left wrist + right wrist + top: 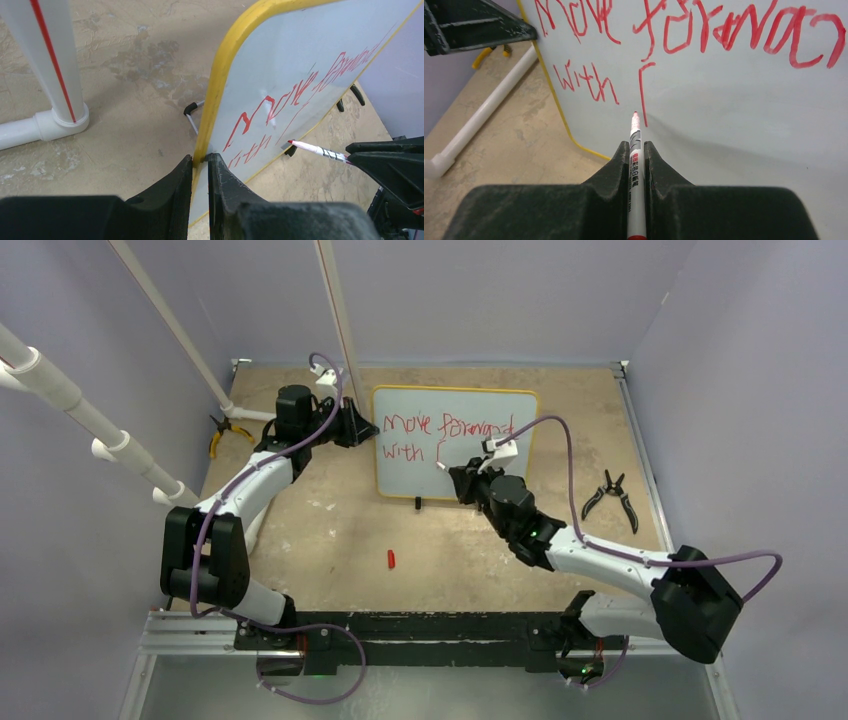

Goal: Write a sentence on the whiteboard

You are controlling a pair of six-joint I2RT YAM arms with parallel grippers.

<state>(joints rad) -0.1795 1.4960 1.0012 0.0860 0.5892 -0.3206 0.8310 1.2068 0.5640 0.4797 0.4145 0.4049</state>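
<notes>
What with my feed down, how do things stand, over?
Left fingers shut on whiteboard edge. Right fingers shut on marker, tip at board. Sentence reaches "Move forward with", plus one stroke. Black pliers lie aside.

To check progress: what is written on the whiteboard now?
On the whiteboard, the sentence in red reads roughly "Move forward", below it "With" and one started stroke. From above, the right gripper with its marker hides the board's lower right.
</notes>
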